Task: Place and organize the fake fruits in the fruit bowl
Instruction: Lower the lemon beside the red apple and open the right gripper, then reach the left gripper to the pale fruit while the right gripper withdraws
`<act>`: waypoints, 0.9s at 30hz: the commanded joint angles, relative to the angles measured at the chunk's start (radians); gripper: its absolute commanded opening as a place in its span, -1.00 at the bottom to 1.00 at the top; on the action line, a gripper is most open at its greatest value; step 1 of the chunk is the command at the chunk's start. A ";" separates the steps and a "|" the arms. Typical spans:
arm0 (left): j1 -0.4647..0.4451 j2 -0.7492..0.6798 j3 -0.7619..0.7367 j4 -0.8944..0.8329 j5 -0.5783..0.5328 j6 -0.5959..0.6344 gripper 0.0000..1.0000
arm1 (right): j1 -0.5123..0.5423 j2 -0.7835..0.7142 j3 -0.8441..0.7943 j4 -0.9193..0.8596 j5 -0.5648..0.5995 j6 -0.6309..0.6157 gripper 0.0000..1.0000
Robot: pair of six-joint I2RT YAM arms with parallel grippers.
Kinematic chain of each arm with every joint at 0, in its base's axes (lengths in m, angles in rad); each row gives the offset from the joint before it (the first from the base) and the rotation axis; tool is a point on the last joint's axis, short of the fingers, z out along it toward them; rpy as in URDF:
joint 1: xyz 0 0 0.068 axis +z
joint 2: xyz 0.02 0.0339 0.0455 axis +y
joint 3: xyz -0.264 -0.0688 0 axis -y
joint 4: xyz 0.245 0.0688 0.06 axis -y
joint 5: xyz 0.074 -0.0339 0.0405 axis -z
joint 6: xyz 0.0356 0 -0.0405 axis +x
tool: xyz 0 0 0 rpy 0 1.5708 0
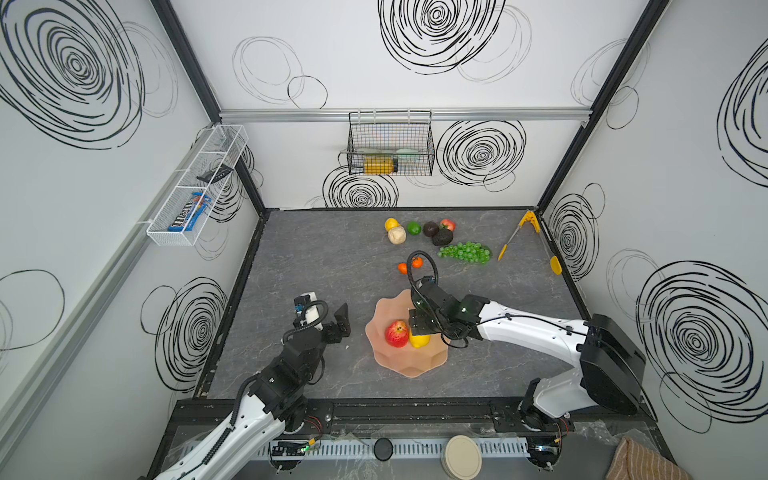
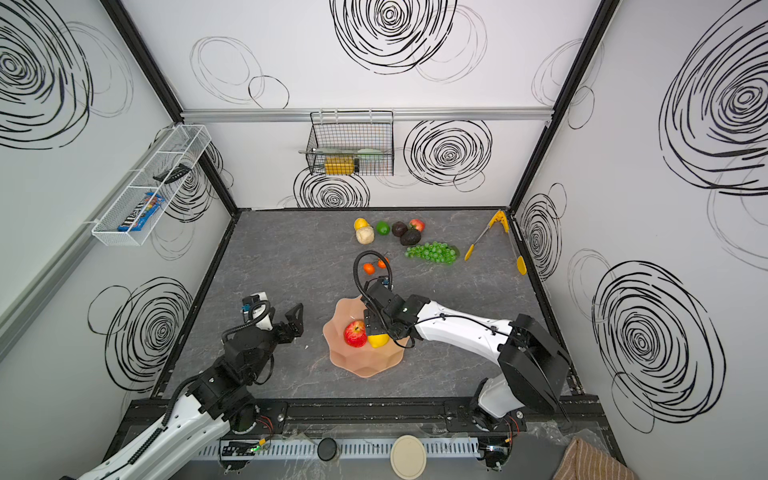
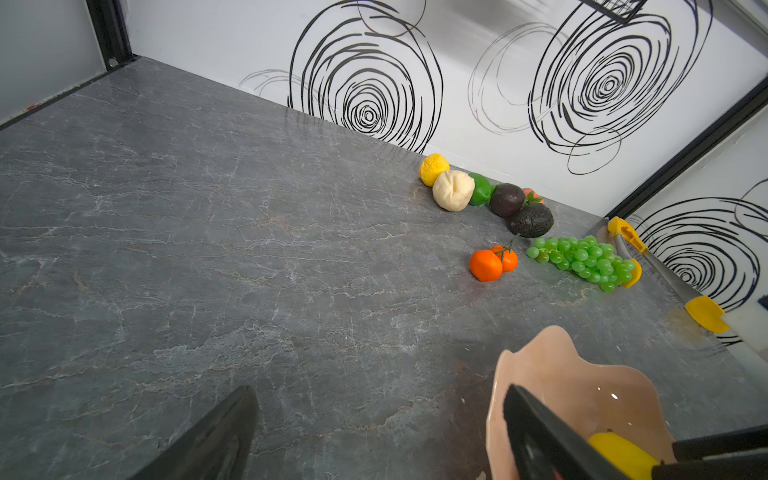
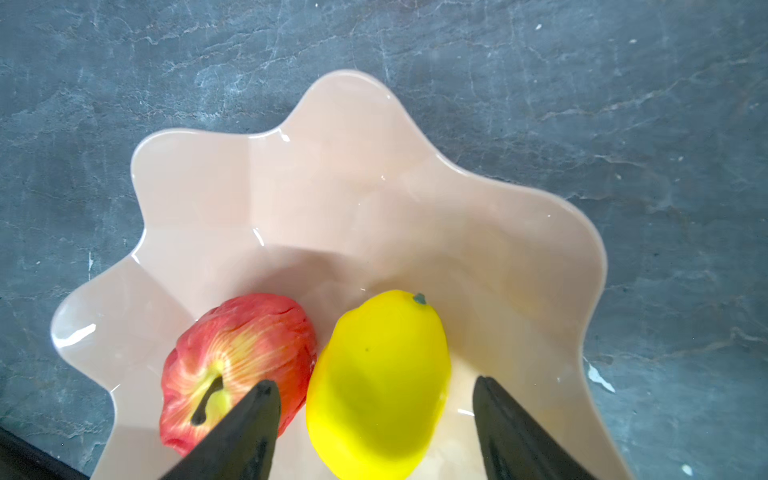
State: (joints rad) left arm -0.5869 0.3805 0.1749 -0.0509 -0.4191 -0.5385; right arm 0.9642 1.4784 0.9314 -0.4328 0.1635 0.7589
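Left hand (image 1: 332, 318) hangs over bare table (image 1: 316, 257), jaws spread wide, nothing between them; the fruit bowl (image 1: 409, 365) lies just to its right. Right hand (image 4: 376, 432) is directly over the bowl, jaws apart on either side of the lemon (image 4: 380, 382), with a clear gap showing on one side at least; lemon looks to be resting on the bowl floor, so I judge it released, not gripped. Red apple (image 4: 237, 357) sits in the bowl touching the lemon, just beside the right hand. Count so far: two fruits in, the rest out. Beyond the right hand, toward the back wall: two small oranges (image 1: 409, 266) nearest, then the grape bunch (image 1: 465, 252), and a cluster of a second lemon (image 1: 391, 224), pale pear (image 1: 397, 235), lime (image 1: 413, 227), two avocados (image 1: 436, 232) and a small red fruit (image 1: 447, 224). Judgement: early stage, most placing left, arranging not yet begun.
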 commanded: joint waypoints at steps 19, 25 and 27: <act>-0.031 0.470 0.237 0.236 0.161 -0.041 0.92 | -0.165 -0.509 -0.183 0.221 0.187 -0.247 0.68; -0.016 0.867 0.505 0.323 0.287 -0.005 0.92 | -0.193 -0.705 -0.409 0.371 0.163 -0.251 0.76; 0.003 0.992 0.603 0.329 0.329 -0.004 0.93 | -0.200 -0.750 -0.479 0.411 0.151 -0.246 0.79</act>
State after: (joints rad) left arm -0.6064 1.2655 0.6895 0.1905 -0.1795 -0.5602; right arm 0.7734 0.7750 0.5102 -0.1337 0.3267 0.5213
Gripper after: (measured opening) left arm 0.962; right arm 0.893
